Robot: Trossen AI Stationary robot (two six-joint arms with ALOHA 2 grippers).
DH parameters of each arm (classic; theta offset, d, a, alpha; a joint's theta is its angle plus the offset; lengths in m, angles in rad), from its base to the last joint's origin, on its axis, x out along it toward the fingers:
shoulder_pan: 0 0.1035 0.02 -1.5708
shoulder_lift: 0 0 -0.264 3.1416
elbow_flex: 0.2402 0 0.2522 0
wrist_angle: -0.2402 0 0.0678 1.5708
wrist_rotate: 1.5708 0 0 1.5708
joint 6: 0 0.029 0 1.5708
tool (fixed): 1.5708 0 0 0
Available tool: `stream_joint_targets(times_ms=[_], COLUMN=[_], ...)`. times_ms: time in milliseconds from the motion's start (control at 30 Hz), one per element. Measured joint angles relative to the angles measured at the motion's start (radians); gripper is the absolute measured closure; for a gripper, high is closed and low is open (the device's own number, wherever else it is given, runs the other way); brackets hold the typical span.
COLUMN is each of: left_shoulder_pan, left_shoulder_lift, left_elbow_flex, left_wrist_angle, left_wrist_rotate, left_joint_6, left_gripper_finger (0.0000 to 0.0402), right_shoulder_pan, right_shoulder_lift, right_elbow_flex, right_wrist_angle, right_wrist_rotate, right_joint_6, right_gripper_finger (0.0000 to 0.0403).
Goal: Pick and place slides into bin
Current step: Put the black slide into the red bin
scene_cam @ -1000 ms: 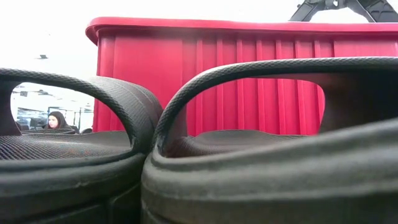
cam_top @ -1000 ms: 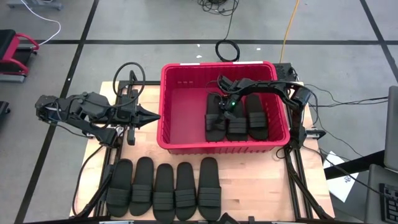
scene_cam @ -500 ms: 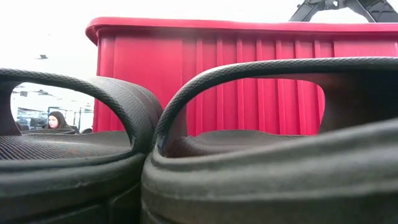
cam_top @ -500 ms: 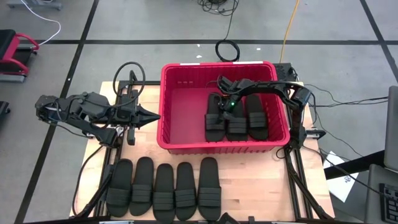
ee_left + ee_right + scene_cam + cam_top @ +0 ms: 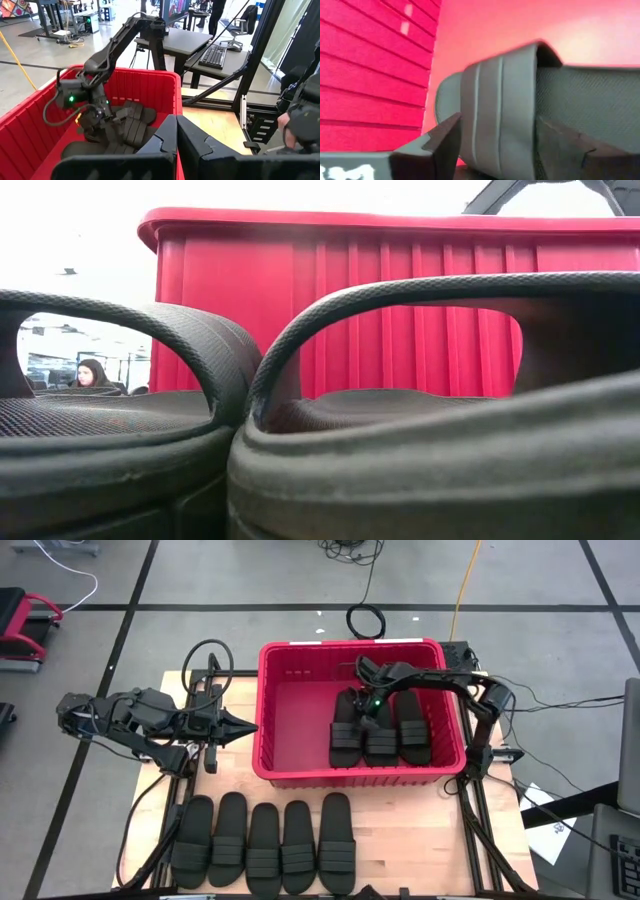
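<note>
The red bin (image 5: 290, 755) stands at the table's far middle. Three black slides lie side by side on its floor at the right (image 5: 382, 735). My right gripper (image 5: 366, 706) is open and low inside the bin, over the far end of the leftmost of them (image 5: 344, 735). Its fingers (image 5: 442, 140) stand on either side of that slide's ribbed strap (image 5: 497, 120). Several more slides (image 5: 265, 845) lie in a row along the table's near edge. My left gripper (image 5: 250, 727) is shut and empty, just left of the bin. My right gripper's two fingers stand close on either side of the ribbed strap (image 5: 470, 125) of the leftmost slide in the bin, coming from above and the far right. I cannot tell whether they touch it. The slide lies on the bin's floor.
The bin's left half (image 5: 295, 710) is bare. The low view looks past two slide straps (image 5: 150, 340) at the bin's near wall (image 5: 400, 310). A person (image 5: 92, 372) is in the room beyond, and another shows at the edge of the left wrist view (image 5: 300, 120).
My right gripper has drawn a little up and toward the table's right edge, staying over the slides in the bin. The slides have kept their places.
</note>
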Motion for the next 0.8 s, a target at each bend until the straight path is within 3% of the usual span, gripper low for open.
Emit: stream_joint_targets(times_ms=[233, 433, 600, 800], left_shoulder_pan=[0.000, 0.000, 0.000, 0.000], left_shoulder_lift=[0.000, 0.000, 0.000, 0.000], left_elbow_flex=[0.000, 0.000, 0.000, 0.000], left_wrist_angle=[0.000, 0.000, 0.000, 0.000], left_wrist_rotate=[0.000, 0.000, 0.000, 0.001], left_joint_6=[0.000, 0.006, 0.047, 0.059], left_gripper_finger=[0.0396, 0.0396, 0.0396, 0.0396], right_shoulder_pan=[0.000, 0.027, 0.114, 0.259], right_shoulder_lift=[-0.175, -0.427, -0.650, -0.822], right_elbow_flex=[0.000, 0.000, 0.000, 0.000], right_wrist_angle=[-0.006, -0.006, -0.002, -0.002], right_wrist_rotate=[0.097, 0.023, -0.031, 0.199], right_joint_6=[0.041, 0.157, 0.231, 0.333], right_gripper_finger=[0.0168, 0.0171, 0.0173, 0.0180])
